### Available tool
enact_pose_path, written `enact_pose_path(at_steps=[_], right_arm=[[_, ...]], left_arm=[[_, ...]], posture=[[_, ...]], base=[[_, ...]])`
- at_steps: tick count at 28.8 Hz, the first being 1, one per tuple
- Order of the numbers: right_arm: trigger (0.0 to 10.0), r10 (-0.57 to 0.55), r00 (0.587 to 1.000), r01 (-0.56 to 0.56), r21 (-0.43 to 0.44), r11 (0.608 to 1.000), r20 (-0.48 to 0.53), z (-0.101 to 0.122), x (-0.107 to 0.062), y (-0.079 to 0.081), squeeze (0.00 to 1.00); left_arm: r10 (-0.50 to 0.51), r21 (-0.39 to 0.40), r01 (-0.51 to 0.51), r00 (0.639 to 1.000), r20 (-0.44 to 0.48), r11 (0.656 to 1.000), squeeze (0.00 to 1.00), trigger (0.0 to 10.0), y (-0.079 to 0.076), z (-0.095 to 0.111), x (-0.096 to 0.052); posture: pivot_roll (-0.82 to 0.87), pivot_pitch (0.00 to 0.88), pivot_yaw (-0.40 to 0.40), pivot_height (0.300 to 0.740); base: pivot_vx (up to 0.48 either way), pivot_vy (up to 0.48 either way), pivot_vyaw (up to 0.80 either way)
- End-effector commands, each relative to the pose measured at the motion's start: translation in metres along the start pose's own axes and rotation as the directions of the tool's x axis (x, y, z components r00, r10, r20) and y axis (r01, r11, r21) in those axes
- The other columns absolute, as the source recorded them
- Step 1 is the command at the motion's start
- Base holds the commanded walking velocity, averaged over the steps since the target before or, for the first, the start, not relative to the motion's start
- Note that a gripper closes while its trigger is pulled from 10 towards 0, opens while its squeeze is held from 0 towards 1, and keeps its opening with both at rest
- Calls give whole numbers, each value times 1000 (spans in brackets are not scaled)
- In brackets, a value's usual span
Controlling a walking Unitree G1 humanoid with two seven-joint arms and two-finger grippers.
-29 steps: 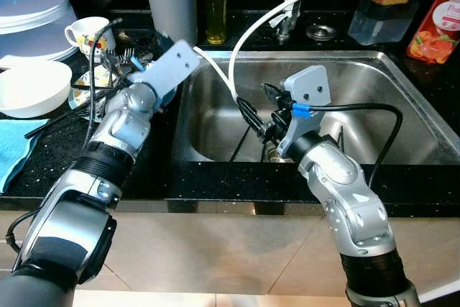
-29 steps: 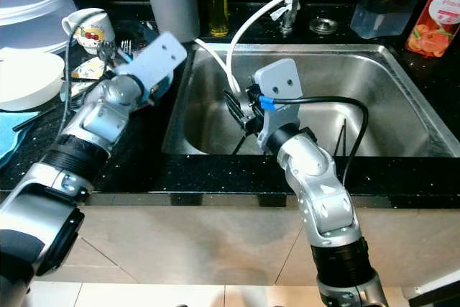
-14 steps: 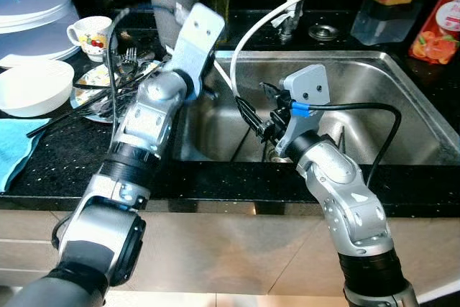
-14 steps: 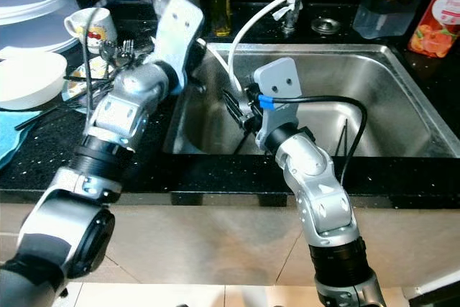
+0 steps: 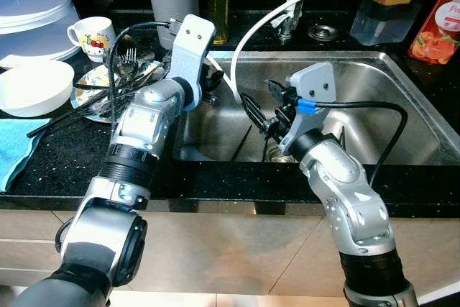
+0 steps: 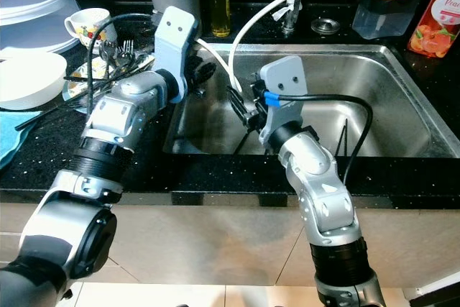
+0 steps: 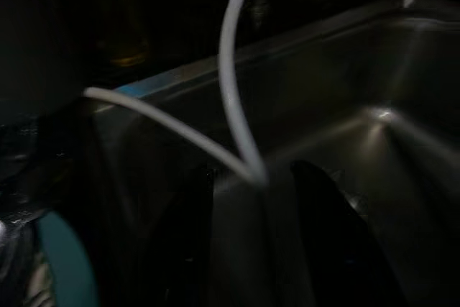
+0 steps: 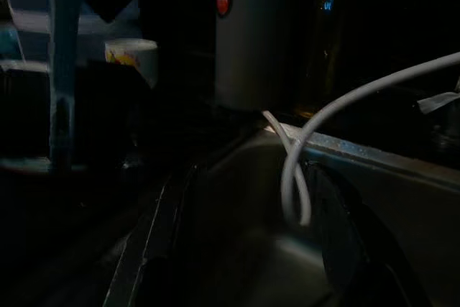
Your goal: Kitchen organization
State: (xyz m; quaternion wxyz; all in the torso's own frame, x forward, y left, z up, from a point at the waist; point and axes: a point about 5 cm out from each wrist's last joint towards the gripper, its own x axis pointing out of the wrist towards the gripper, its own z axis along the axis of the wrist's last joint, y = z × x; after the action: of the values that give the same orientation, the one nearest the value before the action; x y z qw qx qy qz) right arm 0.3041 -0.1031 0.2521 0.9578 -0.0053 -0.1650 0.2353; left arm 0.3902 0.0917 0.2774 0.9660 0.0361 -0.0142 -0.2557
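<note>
Both claws, left claw (image 7: 251, 249) and right claw (image 8: 251, 249), are spread over the sink (image 5: 402, 77), so they should go slowly around the white hose (image 5: 248, 41).

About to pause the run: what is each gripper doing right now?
Left gripper: open, empty, fingers either side of the white hose at the sink's left edge.
Right gripper: open, empty, over the sink.
</note>
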Motion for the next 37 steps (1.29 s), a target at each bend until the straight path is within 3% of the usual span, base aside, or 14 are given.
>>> enact_pose_path(at_steps=[1,5,6,11,15,16,19,25,31,37], right_arm=[[10000,-2,997,-4,71,997,83,14,1,-1,0],[10000,9,991,-30,150,988,134,23,4,0,0],[10000,18,983,-57,210,976,181,31,6,1,0],[10000,13,953,-111,308,945,303,56,10,0,0],[10000,15,941,-127,312,942,337,65,12,-1,0],[10000,19,935,-137,311,941,354,69,12,-1,0],[10000,22,929,-145,310,939,369,74,12,-3,0],[10000,58,920,-189,311,932,387,78,9,-2,0],[10000,111,924,-222,276,935,367,74,3,-2,0],[10000,120,925,-230,279,932,361,72,-1,-2,0]], left_arm=[[-61,-65,67,994,87,996,0,10000,-7,18,-2],[-136,-130,159,976,168,979,0,10000,-12,31,-8],[-147,-154,180,968,203,972,0,10000,-12,37,-11],[-102,-205,153,966,237,967,0,10000,-5,43,-13],[-14,-205,67,969,248,976,0,10000,4,45,-13],[75,-212,-22,966,246,977,0,10000,14,47,-14],[140,-239,-83,963,229,967,0,10000,25,46,-14],[138,-240,-85,967,213,967,0,10000,26,43,-15],[179,-169,-147,965,191,974,0,10000,25,38,-13],[139,-165,-112,977,159,980,0,10000,20,33,-10]], posture=[[69,74,58,740],[69,72,56,740],[71,72,55,740],[73,70,51,740],[71,69,51,740],[72,67,51,740],[72,64,50,740],[72,58,51,740],[71,50,52,740],[73,41,54,740]], base=[[0,0,0],[0,0,0],[0,0,0],[0,0,0],[0,0,0],[0,0,0],[0,0,0],[0,0,0],[0,0,0],[0,0,0]])
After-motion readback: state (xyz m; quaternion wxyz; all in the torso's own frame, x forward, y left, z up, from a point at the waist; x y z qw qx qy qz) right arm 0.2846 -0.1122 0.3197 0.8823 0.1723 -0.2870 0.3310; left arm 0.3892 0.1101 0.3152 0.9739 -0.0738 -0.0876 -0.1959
